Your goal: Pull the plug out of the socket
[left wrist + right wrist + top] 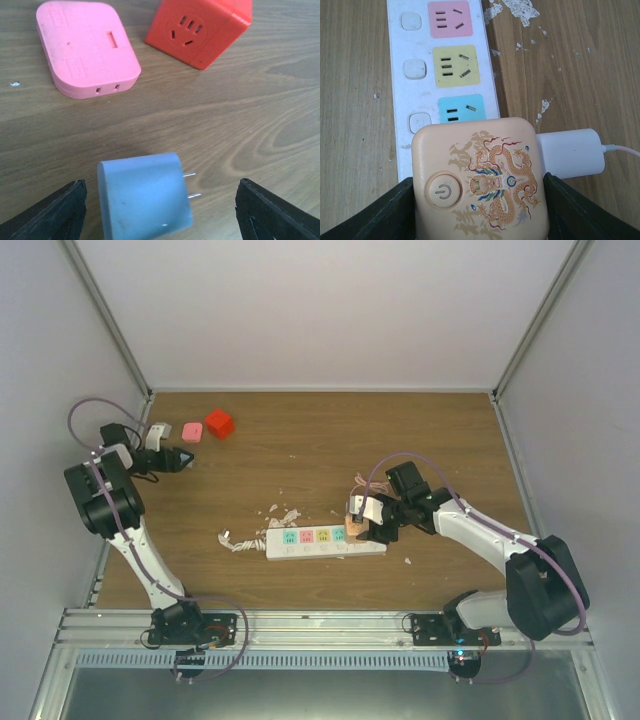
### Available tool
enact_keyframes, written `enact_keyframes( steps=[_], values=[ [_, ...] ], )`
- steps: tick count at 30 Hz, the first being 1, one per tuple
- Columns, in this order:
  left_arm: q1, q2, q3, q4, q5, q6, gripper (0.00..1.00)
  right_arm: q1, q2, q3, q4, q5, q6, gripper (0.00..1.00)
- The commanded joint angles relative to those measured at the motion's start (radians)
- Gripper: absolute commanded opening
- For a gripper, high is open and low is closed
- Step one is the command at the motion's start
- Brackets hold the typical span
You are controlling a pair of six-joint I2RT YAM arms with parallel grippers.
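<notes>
From above, the socket (318, 542) lies in the middle, right claw (365, 527) at its end, left claw (187, 458) far off. Left camera: that claw is spread wide round a loose blue plug (145, 197). Right camera: the claw pinches the peach plug (480, 185); next, I think, pull straight up.

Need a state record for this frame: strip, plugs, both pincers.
socket: white strip; pink, yellow and blue outlets free
plug: peach block with dragon print, on the strip's end past the blue outlet
right pincer: closed on the plug's sides
left pincer: open around a loose blue plug, not touching it
nearby: white charger, pink adapter, red cube
</notes>
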Motion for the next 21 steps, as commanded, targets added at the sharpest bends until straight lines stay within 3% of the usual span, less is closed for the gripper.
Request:
enact_keyframes(
  steps=[1,5,10,21],
  values=[
    [-0.011,-0.123,-0.034,0.019,0.0,0.065,0.84,0.024,0.02,-0.031,-0.06,0.02,0.029,0.67],
    [-0.037,-0.189,-0.041,-0.032,0.011,0.149,0.86,0.023,0.006,-0.021,-0.056,0.01,0.031,0.79],
    [-0.075,-0.251,-0.032,-0.147,0.036,0.275,0.87,0.016,-0.03,-0.007,-0.052,0.002,0.032,0.88],
    [-0.234,-0.374,-0.149,-0.192,0.014,0.362,0.87,-0.006,-0.218,0.068,-0.162,-0.031,0.016,0.93]
  ],
)
